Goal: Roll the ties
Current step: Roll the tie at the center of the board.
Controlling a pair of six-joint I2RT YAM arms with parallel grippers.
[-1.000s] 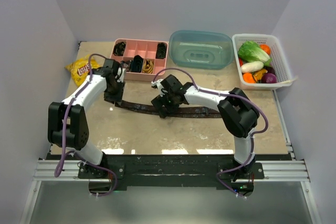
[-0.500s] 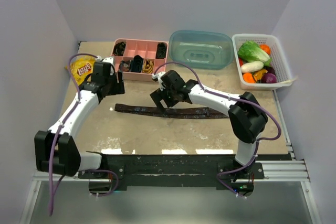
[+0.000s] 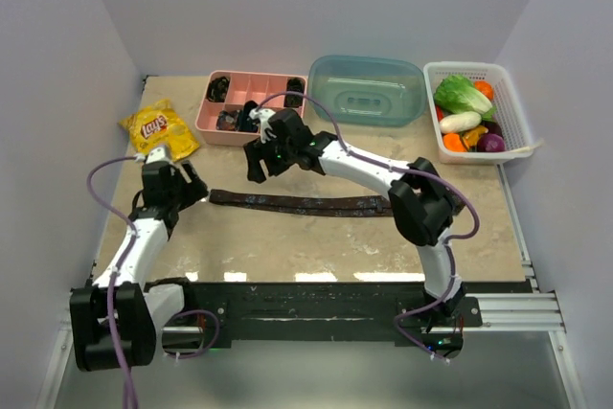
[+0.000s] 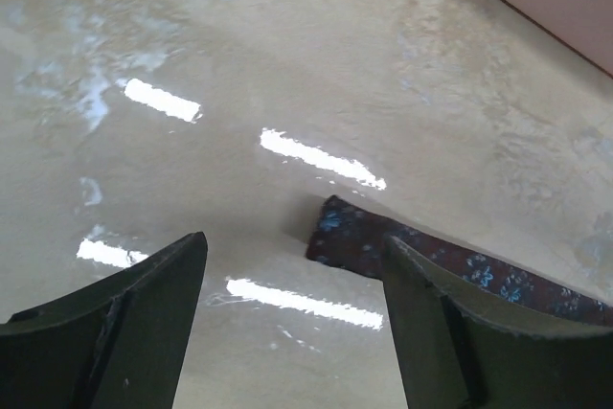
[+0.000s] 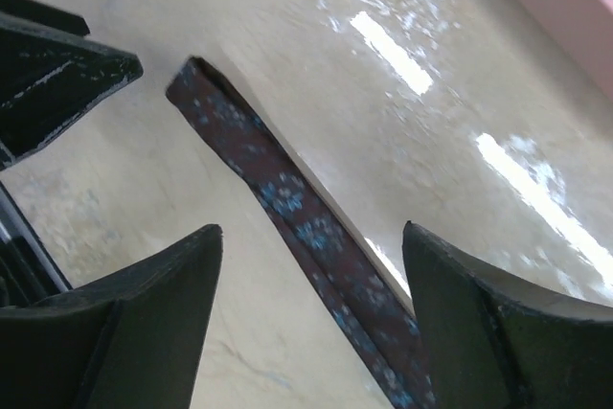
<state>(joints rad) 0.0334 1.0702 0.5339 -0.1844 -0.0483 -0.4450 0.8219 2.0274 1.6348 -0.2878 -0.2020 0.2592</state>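
One of the ties, dark maroon with small blue flowers, lies flat and unrolled across the middle of the table. My left gripper is open just left of its left end. The left wrist view shows that end on the table close to my right finger, with nothing between the jaws of my left gripper. My right gripper hovers open above and behind the tie's left part. In the right wrist view the tie runs diagonally under the gap of my right gripper, not gripped.
A pink divided tray holding dark coils stands at the back, with a yellow chip bag to its left. A teal tub and a white basket of vegetables stand at the back right.
My left gripper has opened, let go of the tie's left end and moved slightly to the left. My right gripper has lifted off the tie's middle and moved left and back.
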